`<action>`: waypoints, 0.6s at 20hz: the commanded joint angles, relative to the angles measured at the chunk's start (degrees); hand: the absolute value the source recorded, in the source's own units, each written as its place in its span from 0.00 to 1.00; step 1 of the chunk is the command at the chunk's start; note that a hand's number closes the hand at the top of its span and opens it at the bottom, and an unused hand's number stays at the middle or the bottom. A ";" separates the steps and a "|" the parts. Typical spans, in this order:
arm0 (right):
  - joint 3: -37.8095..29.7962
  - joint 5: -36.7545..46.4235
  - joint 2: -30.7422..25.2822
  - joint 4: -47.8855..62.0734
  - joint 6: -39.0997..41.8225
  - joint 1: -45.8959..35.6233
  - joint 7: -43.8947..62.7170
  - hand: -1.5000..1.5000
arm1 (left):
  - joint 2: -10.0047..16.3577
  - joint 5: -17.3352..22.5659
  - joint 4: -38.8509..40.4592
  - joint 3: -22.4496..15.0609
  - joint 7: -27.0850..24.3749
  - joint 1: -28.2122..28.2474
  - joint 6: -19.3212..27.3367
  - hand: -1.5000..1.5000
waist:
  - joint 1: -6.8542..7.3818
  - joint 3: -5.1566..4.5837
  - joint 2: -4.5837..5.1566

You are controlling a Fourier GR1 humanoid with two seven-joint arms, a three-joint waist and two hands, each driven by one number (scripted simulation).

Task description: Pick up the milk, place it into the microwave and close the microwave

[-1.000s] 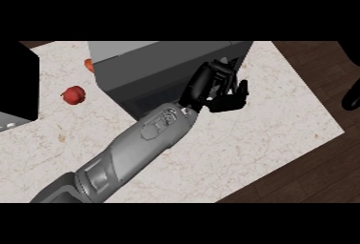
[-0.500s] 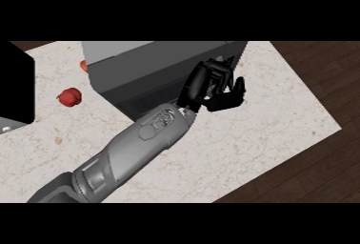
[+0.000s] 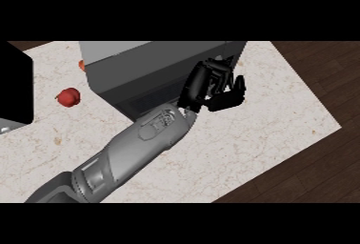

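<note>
Milk can't be seen in this view, so its place can't be told. Microwave (image 3: 144,64) sits at the counter's (image 3: 281,124) far side. Left forearm (image 3: 137,145) runs diagonally up from lower left. Left hand (image 3: 215,90) is at the microwave's front right corner, fingers curled, touching the edge, nothing visible in them. Red fruit (image 3: 68,96) lies left of the microwave, apart.

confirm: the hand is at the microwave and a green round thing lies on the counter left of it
Not green: the head view shows the round thing is red. The hand is at the microwave, and the round thing lies on the counter left of it.
</note>
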 commanded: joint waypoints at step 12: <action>-1.43 -3.39 -1.62 2.39 2.41 -1.03 1.61 0.00 | -1.93 4.62 5.86 5.36 1.11 -2.27 8.80 1.00 | 1.85 -0.08 0.32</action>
